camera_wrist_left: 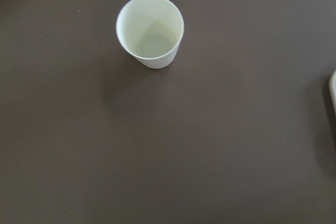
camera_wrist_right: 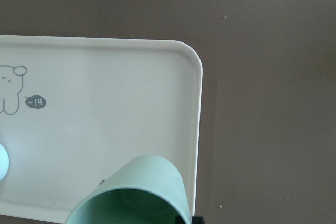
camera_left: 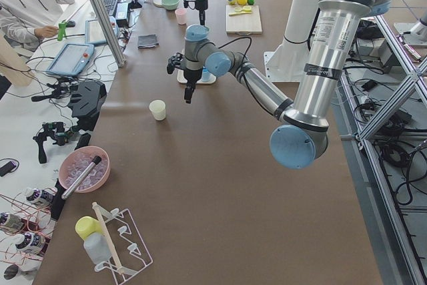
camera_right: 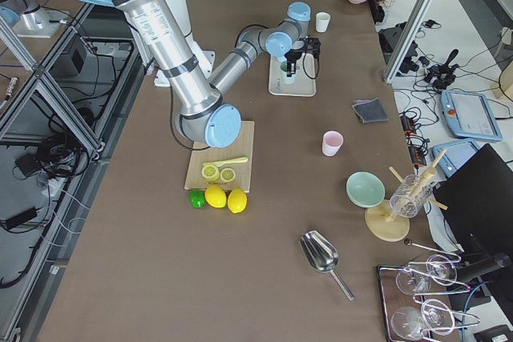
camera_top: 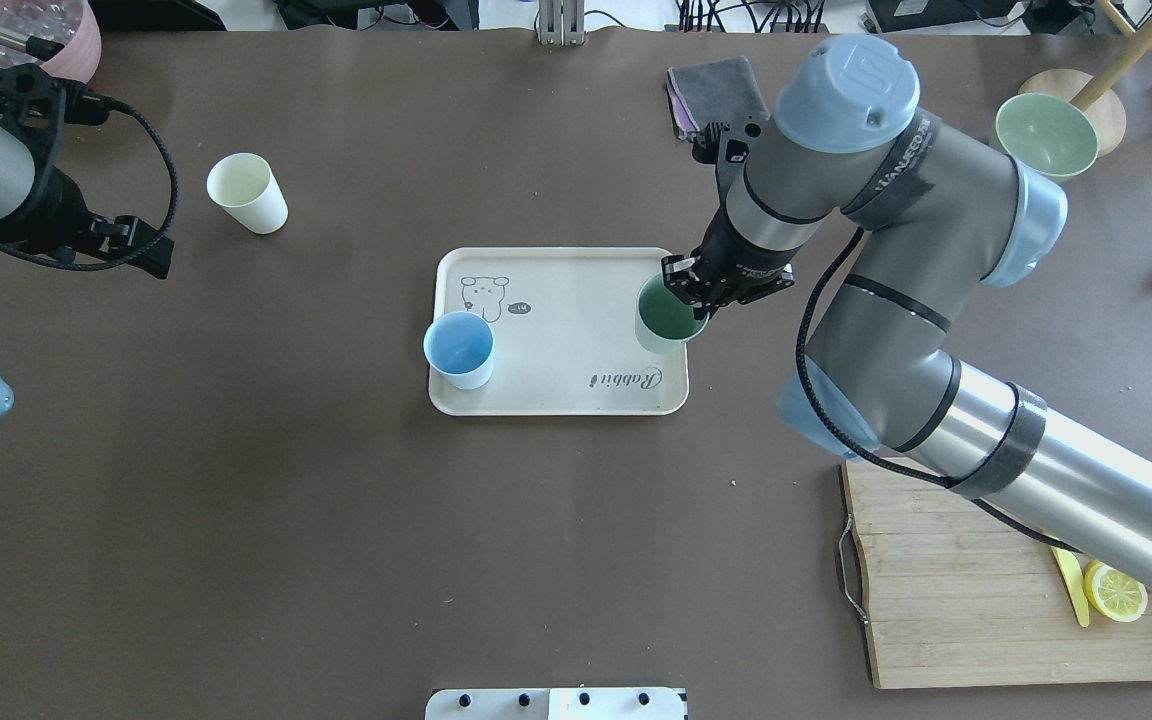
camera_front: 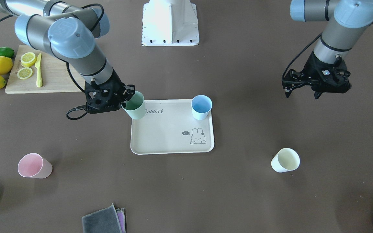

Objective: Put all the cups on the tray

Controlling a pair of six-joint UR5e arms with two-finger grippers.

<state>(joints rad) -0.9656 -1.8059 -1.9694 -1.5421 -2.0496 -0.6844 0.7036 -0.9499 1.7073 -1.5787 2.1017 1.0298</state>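
**A:** The green cup (camera_front: 134,106) is hanging over the ten o'clock corner of the tray (camera_front: 170,142), seen from the operators' side. The right tool (camera_front: 127,96) is pinching its rim, one finger seemingly inside and one outside.

**B:** Is it sitting down yet?

**A:** I'm not seeing that clearly. Its base is overlapping the tray's raised edge, so I'm judging it needs to go further in before any release.

**B:** The blue cup (camera_front: 201,106) is standing upright at the tray's one o'clock corner. Two more are waiting on the desk (camera_front: 238,181): the cream cup (camera_front: 285,160) at four o'clock and the pink cup (camera_front: 32,166) at eight o'clock, both well apart from the tray.

**A:** The left tool (camera_front: 301,92) is hovering at two o'clock, fingers looking spread wide and carrying nothing. The left wrist view is looking straight down into the cream cup.

**B:** How are these handling?

**A:** I'm judging them light, stiff and matte, so hardly slippery. Being tall and tapered, they're likely tippy. I'm favouring a rim pinch, or a squeeze across the wall just under the lip.
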